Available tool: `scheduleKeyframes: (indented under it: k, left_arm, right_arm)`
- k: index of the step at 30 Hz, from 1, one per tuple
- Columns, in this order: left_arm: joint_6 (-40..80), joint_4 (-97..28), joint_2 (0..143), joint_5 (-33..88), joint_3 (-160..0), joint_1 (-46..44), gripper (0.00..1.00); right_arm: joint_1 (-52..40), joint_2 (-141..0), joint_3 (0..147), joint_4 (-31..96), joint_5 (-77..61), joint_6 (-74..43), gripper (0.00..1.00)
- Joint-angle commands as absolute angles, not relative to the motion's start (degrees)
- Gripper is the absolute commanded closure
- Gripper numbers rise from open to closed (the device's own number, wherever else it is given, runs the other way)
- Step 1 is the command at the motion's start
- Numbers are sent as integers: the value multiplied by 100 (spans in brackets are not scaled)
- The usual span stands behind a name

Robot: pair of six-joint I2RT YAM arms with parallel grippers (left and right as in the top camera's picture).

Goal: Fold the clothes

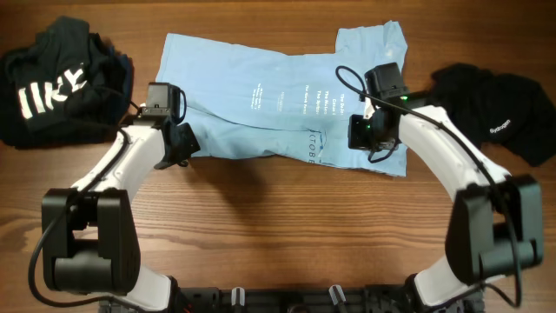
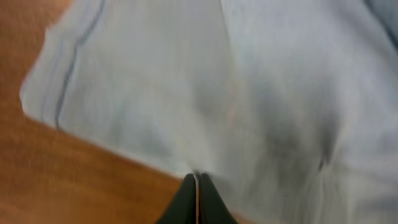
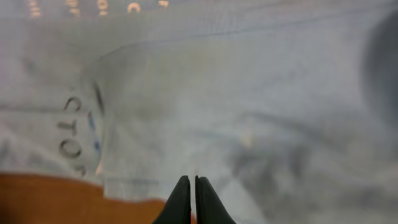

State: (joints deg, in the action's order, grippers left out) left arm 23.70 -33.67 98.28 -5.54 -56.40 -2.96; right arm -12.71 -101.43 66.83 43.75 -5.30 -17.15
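A light sky-blue T-shirt (image 1: 261, 96) lies spread across the back middle of the table, pale text lines facing up and dark lettering along its near right edge. My left gripper (image 1: 184, 143) is at the shirt's near left edge. In the left wrist view it (image 2: 197, 177) is shut, its tips right at the hem of the blue cloth (image 2: 249, 81), and I see nothing clearly pinched. My right gripper (image 1: 360, 132) hovers over the shirt's right part. In the right wrist view it (image 3: 188, 180) is shut above the fabric (image 3: 217, 93), just inside the near edge.
A black garment with white lettering (image 1: 61, 83) is bunched at the back left. Another black garment (image 1: 495, 109) lies at the back right. Bare wooden tabletop (image 1: 278, 226) stretches in front of the blue shirt, between the two arm bases.
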Motion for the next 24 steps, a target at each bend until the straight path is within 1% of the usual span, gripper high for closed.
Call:
scheduleKeyframes:
  k: [1, 8, 15, 19, 24]
  left_arm:
    - [2488, -2985, 9850, -847, -5607, -311, 96]
    - [2477, -2571, 9961, -891, -5607, -311, 96]
    - [2445, -2357, 10442, -906, -5607, -311, 96]
    - [2447, -2534, 10779, -840, -5607, -311, 96]
    - [2539, -3153, 10868, -838, -5610, -311, 96]
  right_arm:
    - [-1291, -10477, 6639, 4219, -449, -1824, 96]
    - [-1291, -10847, 6639, 4112, -447, -1868, 96]
    - [-1291, -11109, 6628, 4101, -447, -1951, 96]
    - [-1291, -11133, 6624, 4309, -451, -1951, 96]
    - [-1291, -11133, 6624, 4845, -672, -1951, 96]
